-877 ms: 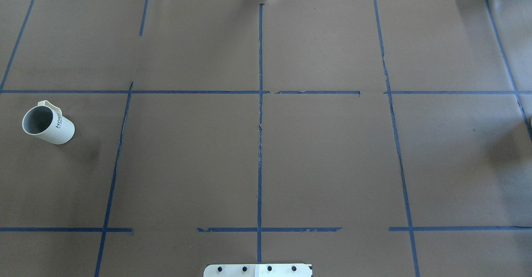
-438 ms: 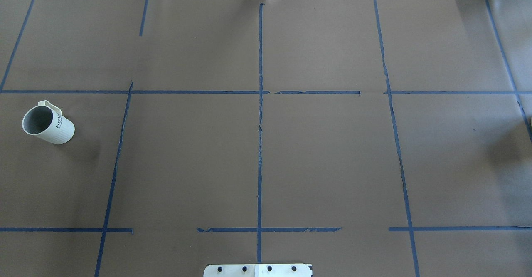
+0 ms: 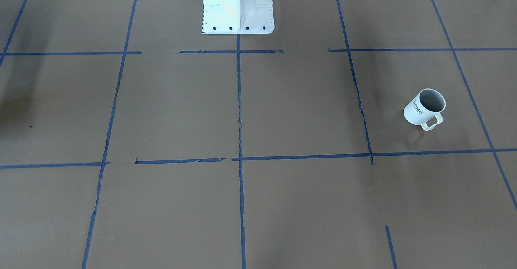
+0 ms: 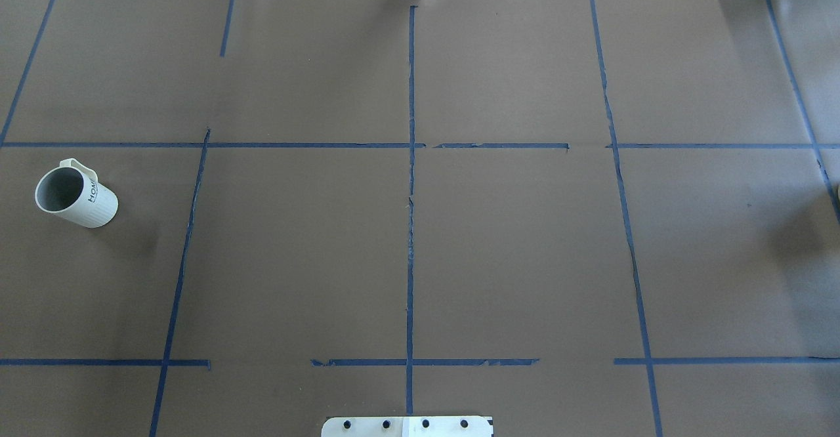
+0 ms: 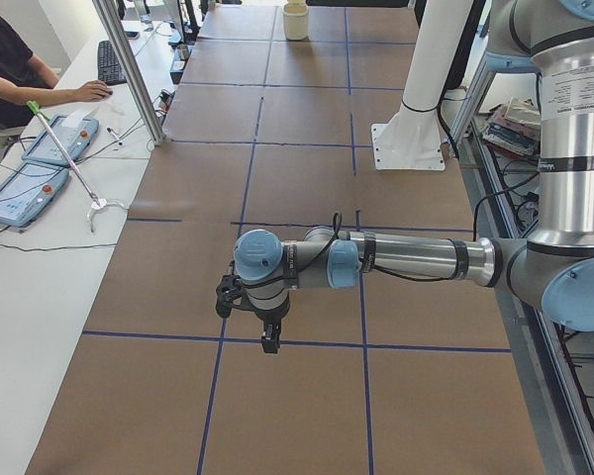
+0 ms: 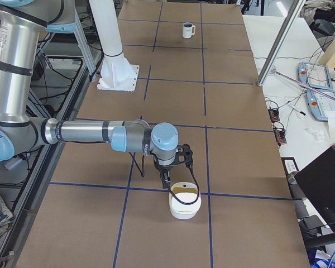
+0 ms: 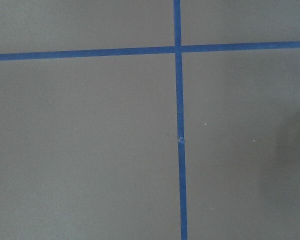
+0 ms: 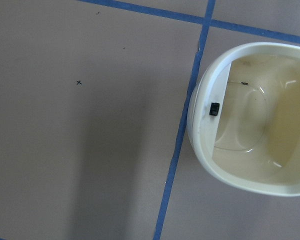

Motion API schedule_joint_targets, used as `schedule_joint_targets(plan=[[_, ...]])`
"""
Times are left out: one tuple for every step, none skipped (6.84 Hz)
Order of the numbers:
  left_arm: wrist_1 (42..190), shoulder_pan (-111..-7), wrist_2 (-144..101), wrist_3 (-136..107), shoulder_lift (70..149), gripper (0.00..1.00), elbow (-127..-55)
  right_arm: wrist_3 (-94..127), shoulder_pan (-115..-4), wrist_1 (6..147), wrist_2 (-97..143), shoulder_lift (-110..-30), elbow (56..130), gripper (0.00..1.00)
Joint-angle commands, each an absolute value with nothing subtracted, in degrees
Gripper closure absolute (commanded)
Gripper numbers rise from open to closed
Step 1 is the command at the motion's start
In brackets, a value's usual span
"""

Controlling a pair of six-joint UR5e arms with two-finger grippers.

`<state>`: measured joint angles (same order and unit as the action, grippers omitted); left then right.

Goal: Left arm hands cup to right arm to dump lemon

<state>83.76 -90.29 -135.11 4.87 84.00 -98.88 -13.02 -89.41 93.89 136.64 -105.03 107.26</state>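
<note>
Overhead exterior: cup [image 4: 75, 196] upright; stiff, slick, breakable, probably light; grab rim. Left tool [image 5: 268, 341], right tool [image 6: 166, 181]: can't tell opening.

cream tub [image 6: 184, 207] on blue tape line [image 8: 171, 175] | brown table cover [image 4: 525, 260] | seated operator [image 5: 5, 64] at keyboard [image 5: 109, 61]

The brown-covered table [image 4: 525, 247], squared off by blue tape lines [image 4: 411, 227], carries an upright cup [image 4: 77, 194] near the robot's left end, a cream tub [image 6: 185, 205] on a tape line near the other end, and a white base [image 3: 238, 6].
</note>
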Motion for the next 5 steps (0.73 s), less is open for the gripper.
schedule_joint_targets(plan=[[83.76, -90.26, -135.00, 4.92, 83.24, 0.00, -99.05, -13.01, -89.38, 93.69, 136.67, -105.12, 107.14, 0.00], [83.76, -90.26, -134.91, 4.92, 83.23, 0.00, -99.05, -13.01, -89.38, 93.69, 136.67, -105.12, 107.05, 0.00], [83.76, -90.26, -134.91, 4.66, 83.23, 0.00, -98.97, -13.01, -89.38, 93.69, 136.67, -105.12, 107.05, 0.00], [83.76, -90.26, -134.91, 4.40, 83.41, 0.00, -98.96, -13.01, -89.38, 93.69, 136.76, -105.12, 107.05, 0.00], [83.85, -90.26, -135.52, 3.00, 83.84, 0.00, -99.31, -13.01, -89.38, 93.78, 136.67, -105.12, 106.96, 0.00]])
